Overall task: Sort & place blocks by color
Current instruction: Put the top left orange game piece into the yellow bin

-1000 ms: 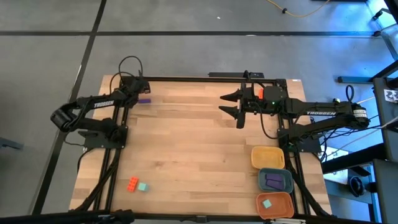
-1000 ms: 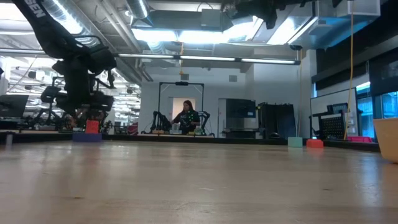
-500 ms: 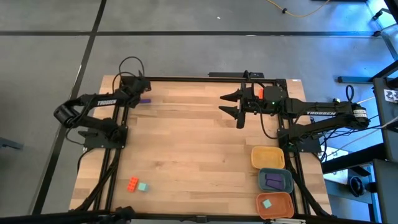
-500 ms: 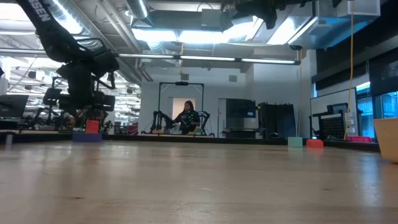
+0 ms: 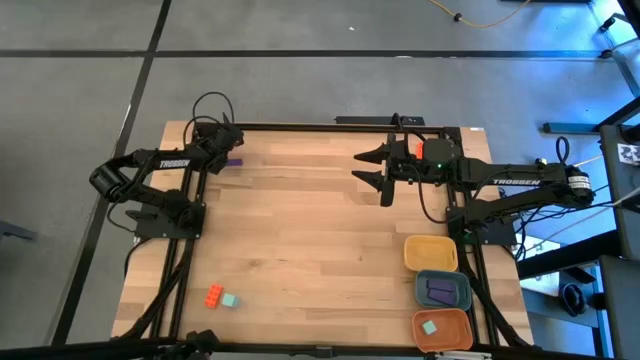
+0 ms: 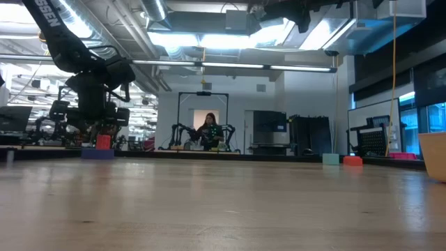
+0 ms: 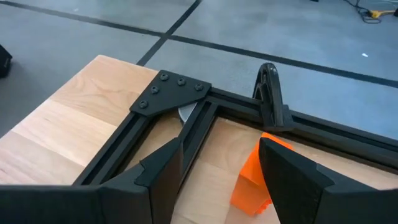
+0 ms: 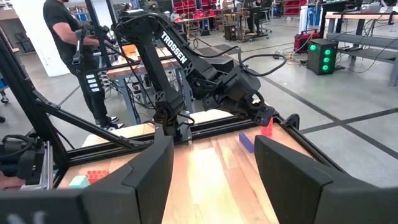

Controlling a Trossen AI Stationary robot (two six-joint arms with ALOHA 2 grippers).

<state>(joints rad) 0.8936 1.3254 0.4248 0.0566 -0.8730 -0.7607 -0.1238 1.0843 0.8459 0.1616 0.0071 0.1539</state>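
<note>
Blocks: orange-red block (image 7: 256,186) sitting at far-left corner of tabletop (image 5: 300,240), purple block (image 5: 233,160) lying just beside it. Left gripper (image 7: 217,171) hovering over that corner, fingers spread around orange-red block, not gripping. Second orange-red block (image 5: 214,295) and teal block (image 5: 229,300) resting together near tabletop's near-left edge. Right gripper (image 5: 372,172) hanging released over far-middle tabletop.

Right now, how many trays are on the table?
3, in a column at the table's near right corner: yellow tray farthest, blue-grey tray in the middle, orange tray nearest. None looks hidden.
</note>
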